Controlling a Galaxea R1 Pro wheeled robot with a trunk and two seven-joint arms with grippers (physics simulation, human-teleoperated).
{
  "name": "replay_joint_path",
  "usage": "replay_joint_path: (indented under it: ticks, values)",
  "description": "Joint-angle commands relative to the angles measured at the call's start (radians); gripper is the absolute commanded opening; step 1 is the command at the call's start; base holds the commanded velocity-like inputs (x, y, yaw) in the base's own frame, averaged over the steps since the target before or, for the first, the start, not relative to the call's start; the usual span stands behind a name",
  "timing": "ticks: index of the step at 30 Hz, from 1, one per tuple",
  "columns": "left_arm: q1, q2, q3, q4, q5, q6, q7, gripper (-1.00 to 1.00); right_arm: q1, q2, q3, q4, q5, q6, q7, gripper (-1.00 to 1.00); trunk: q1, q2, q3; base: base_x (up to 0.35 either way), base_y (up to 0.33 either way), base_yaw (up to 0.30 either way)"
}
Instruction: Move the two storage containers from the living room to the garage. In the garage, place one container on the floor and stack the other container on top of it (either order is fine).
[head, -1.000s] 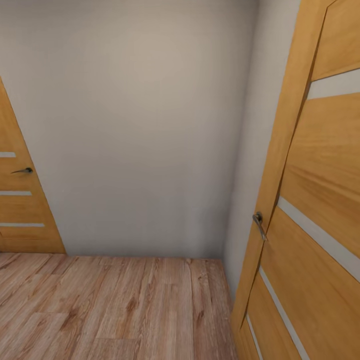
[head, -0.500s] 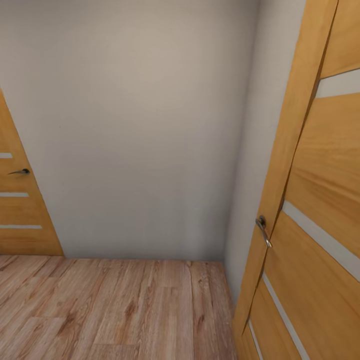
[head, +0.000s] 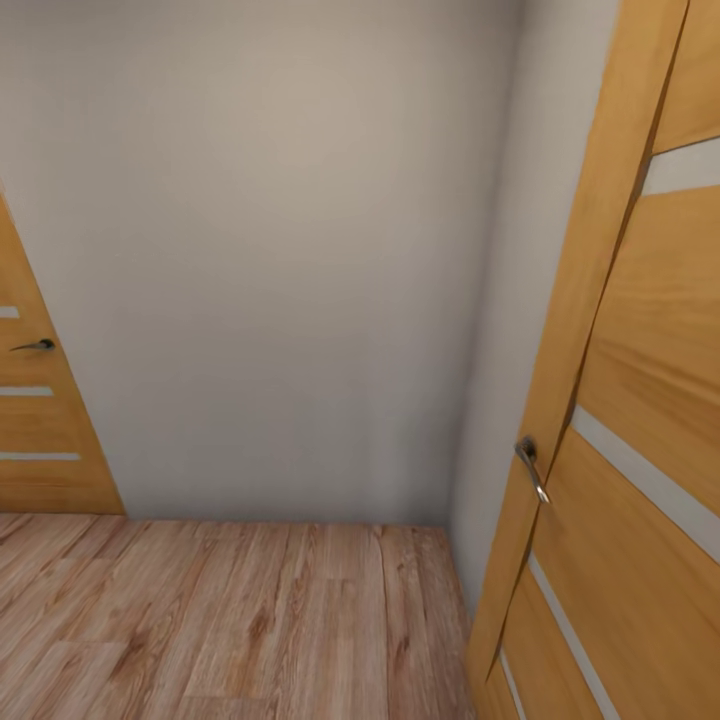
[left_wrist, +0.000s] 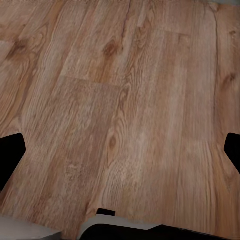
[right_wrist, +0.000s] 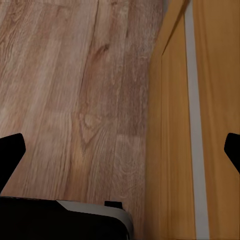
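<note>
The storage containers are out of view, and so is the garage. My left gripper (left_wrist: 121, 152) hangs open over light wood plank flooring (left_wrist: 125, 100), its dark fingertips (left_wrist: 10, 157) wide apart with nothing between them. My right gripper (right_wrist: 121, 152) is also open and empty, above the same planks (right_wrist: 65, 90) and close beside an orange wooden door (right_wrist: 210, 110).
I face a plain pale grey wall (head: 270, 250) at a corner. An orange wooden door (head: 640, 420) with a metal handle (head: 531, 468) stands close on the right. Another such door (head: 35, 430) stands at the far left. Wood plank floor (head: 230, 620) lies ahead.
The whole head view has shifted a little: both doors have slid outward toward the picture's edges, so the camera has moved closer to the wall. Nothing else has changed.
</note>
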Motion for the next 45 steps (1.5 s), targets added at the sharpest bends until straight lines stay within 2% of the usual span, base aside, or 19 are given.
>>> replay_joint_path:
  ticks: [1,32,45]
  values:
    - [0.000,0.000,-0.009,0.001,0.003,-0.003,0.007,1.00,0.001,0.000,0.007,-0.002,0.005,0.001,-0.010,1.00,0.001,0.000,0.000,0.248,0.000,0.000]
    - [0.000,-0.002,-0.009,0.001,0.002,-0.004,0.009,1.00,0.001,0.000,0.008,-0.002,0.006,0.001,-0.009,1.00,0.001,0.000,0.000,0.013,0.018,0.000]
    - [0.000,-0.001,-0.009,0.001,0.003,-0.003,0.008,1.00,0.001,0.000,0.007,-0.002,0.007,0.001,-0.009,1.00,0.001,0.000,0.000,0.085,0.000,0.000]
